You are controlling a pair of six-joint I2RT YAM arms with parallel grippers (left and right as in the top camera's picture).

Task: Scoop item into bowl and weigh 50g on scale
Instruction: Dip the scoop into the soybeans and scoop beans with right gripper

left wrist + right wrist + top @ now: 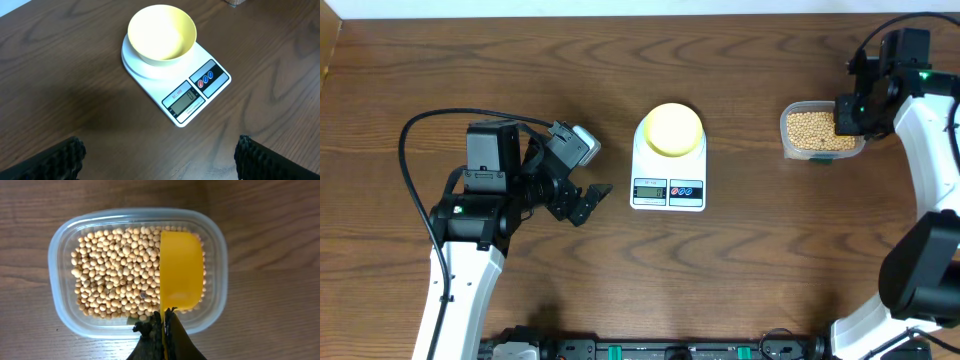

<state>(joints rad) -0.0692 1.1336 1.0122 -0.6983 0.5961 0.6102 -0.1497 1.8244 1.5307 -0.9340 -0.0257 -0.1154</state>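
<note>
Holding the yellow scoop (181, 272) by its handle, the right gripper (164, 325) is pinched tight on it, over the right side of the clear tub (60, 260). The beans (115, 270) lie in the tub. The bowl (161, 34) sits empty on the scale (186, 97). To scoop well, I think it should dip the scoop's edge low, push through the beans, then lift it flat so none roll off. The left gripper (160, 155) hangs spread wide near the scale.

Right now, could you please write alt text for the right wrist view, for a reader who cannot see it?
A yellow scoop, its handle clamped in the right gripper, is over one end of a clear plastic tub holding small tan beans. The tub stands on a dark wooden table.
</note>
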